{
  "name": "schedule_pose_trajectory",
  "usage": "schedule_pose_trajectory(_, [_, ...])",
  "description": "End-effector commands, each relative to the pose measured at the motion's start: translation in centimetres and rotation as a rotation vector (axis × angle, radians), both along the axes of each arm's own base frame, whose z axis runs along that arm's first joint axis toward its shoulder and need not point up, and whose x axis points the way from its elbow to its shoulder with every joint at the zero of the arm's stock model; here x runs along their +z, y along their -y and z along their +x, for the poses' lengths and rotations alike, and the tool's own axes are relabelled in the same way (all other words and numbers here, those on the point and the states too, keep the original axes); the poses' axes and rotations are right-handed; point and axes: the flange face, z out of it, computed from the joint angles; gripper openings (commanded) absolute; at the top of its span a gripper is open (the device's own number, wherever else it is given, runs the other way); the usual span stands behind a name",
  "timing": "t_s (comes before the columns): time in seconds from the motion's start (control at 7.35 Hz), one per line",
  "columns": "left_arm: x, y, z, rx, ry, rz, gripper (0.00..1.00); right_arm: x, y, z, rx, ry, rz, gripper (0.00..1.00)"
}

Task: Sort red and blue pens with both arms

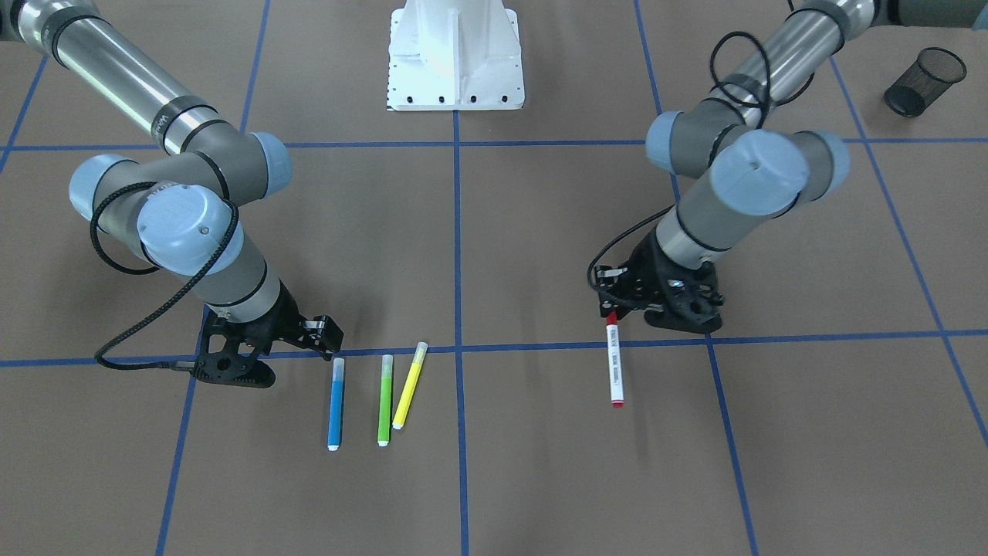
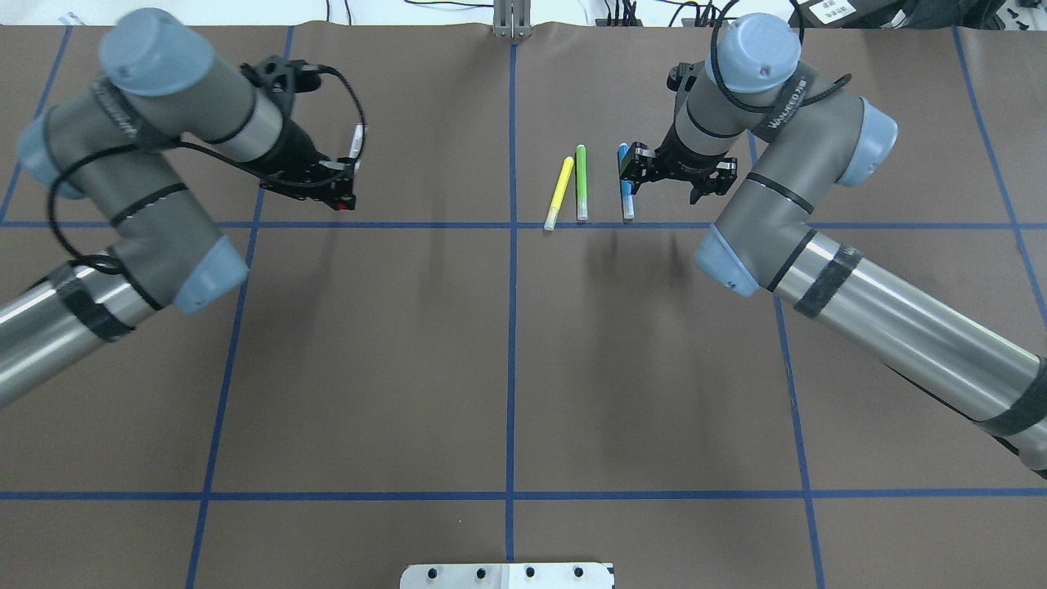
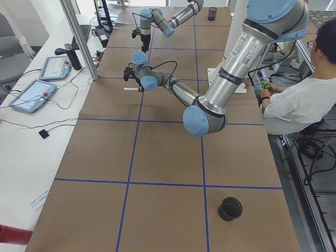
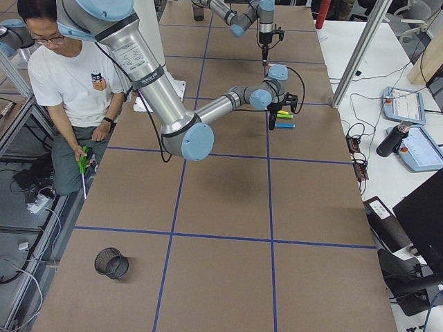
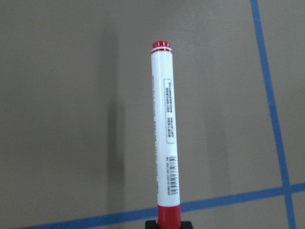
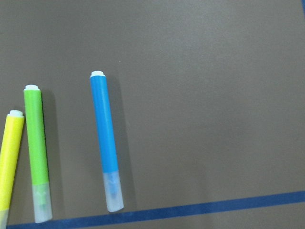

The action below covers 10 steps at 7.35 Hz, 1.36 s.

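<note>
Fingers of the left gripper (image 1: pixel 612 313) clamp the cap of the red pen (image 1: pixel 615 363), those of the right gripper (image 1: pixel 328 336) hang apart at 12 o'clock of the blue pen (image 1: pixel 336 401) in the front-facing view, so neither pen looks sorted yet.

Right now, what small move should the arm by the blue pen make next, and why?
Probably slide the right gripper slightly sideways to centre it over the blue pen. Its wrist view shows that pen lying flat, left of centre and ungripped.

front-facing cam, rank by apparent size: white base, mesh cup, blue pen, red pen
1. white base
2. mesh cup
3. blue pen and red pen: near-equal length and width, too alike to rank.
</note>
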Motion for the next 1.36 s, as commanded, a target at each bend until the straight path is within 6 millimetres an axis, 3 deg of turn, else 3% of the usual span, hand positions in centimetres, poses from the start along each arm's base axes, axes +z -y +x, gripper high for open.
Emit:
schedule_pose_trajectory(0.0, [3.6, -3.1, -11.4, -0.006, -0.07, -0.067, 0.0, 0.6, 0.9, -3.4, -0.019, -0.004, 0.025, 0.83])
schedule_pose_trajectory(0.14, [5.6, -5.9, -14.6, -0.011, -0.075, -0.093, 0.0, 2.2, 1.2, -4.2, -0.024, 0.017, 0.042, 0.77])
schedule_pose_trajectory(0.27, [6.7, -7.1, -17.3, -0.012, -0.086, -0.11, 0.0, 1.7, 1.2, -4.3, -0.021, 0.025, 0.041, 0.72])
schedule_pose_trajectory(0.54, [6.8, -7.2, -18.5, -0.017, -0.095, -0.112, 0.0, 1.3, 1.3, -4.4, -0.02, 0.027, 0.039, 0.49])
schedule_pose_trajectory(0.82, [6.5, -7.1, -19.3, -0.029, -0.099, -0.107, 0.0, 1.6, 0.9, -4.8, -0.028, 0.024, 0.035, 0.48])
schedule_pose_trajectory(0.95, [6.9, -7.3, -19.9, -0.039, -0.096, -0.113, 0.0, 1.6, 0.8, -5.0, -0.031, 0.024, 0.035, 0.42])
schedule_pose_trajectory(1.09, [7.4, -7.8, -20.3, -0.042, -0.093, -0.12, 0.0, 1.6, 0.7, -5.0, -0.03, 0.024, 0.034, 0.07])
schedule_pose_trajectory(1.23, [7.3, -7.9, -20.5, -0.045, -0.094, -0.118, 0.0, 1.7, 0.6, -5.2, -0.034, 0.023, 0.034, 0.0])
